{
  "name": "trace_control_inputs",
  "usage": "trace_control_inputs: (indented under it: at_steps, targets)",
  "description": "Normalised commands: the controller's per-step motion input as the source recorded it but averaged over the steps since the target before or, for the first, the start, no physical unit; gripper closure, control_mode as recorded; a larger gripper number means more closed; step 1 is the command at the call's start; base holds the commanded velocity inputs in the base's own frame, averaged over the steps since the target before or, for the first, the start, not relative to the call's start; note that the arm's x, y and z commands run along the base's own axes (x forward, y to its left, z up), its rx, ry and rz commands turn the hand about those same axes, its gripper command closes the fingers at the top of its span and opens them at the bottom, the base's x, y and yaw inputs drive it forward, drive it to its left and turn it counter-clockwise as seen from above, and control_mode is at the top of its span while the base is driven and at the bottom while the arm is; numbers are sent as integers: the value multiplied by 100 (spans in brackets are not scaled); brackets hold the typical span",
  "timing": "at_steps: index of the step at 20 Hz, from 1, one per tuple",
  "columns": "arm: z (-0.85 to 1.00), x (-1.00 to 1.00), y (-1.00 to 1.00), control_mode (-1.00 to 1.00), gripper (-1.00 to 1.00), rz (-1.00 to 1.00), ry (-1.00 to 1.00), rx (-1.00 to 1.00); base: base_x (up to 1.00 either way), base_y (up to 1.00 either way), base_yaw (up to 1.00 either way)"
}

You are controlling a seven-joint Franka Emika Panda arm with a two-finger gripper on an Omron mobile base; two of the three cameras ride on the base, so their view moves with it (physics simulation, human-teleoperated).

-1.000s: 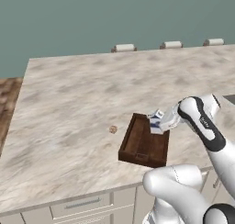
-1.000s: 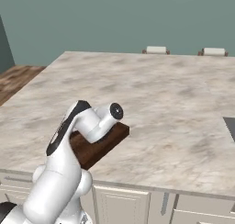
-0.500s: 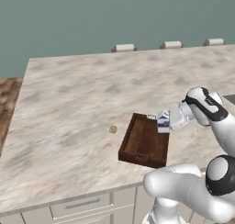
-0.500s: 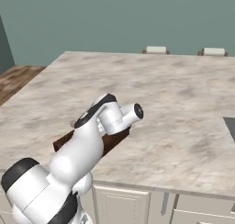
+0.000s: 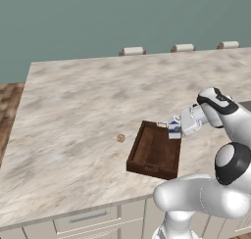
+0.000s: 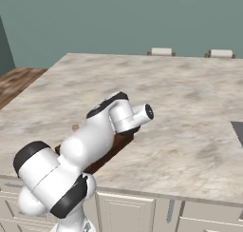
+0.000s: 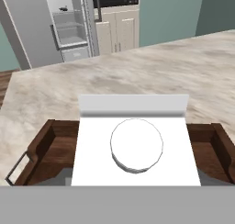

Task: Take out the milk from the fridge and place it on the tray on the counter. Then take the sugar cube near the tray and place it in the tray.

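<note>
The milk point(image 5: 174, 128), a small white carton with blue markings, hangs over the far right end of the dark-brown tray point(image 5: 153, 154), and my gripper point(image 5: 180, 127) is shut on it. In the hand view the milk's point(image 7: 136, 145) white top with its round cap faces the camera and hides my fingertips. The tray's walls point(image 7: 42, 147) show on both sides of it. The tiny tan sugar cube point(image 5: 120, 138) lies on the counter point(image 5: 83, 101) just left of the tray. The fridge point(image 7: 69, 28) stands open beyond the counter.
My own arm point(image 6: 102, 131) covers most of the tray point(image 6: 121, 141) in the right base view. Cream cabinets point(image 7: 117, 30) stand next to the fridge. Drawers point(image 5: 88, 218) run below the counter's front edge. Pale chair backs point(image 5: 132, 51) show past its far edge.
The wrist has risen and the arm's lower links have swung to the right. The milk has shifted a little to the right over the tray's far end, still held.
</note>
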Motion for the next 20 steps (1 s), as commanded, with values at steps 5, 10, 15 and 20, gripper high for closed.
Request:
trace_control_inputs:
  at_steps: [5, 10, 15, 20]
  targets:
    - [-34, 6, 1, -100, 100, 0, 0, 0, 0, 0, 0]
    - [-31, 13, 4, -100, 100, 0, 0, 0, 0, 0, 0]
    - [-19, 24, 0, -100, 100, 0, -2, 0, 0, 0, 0]
    - [-26, 27, 0, -100, 100, 0, -1, 0, 0, 0, 0]
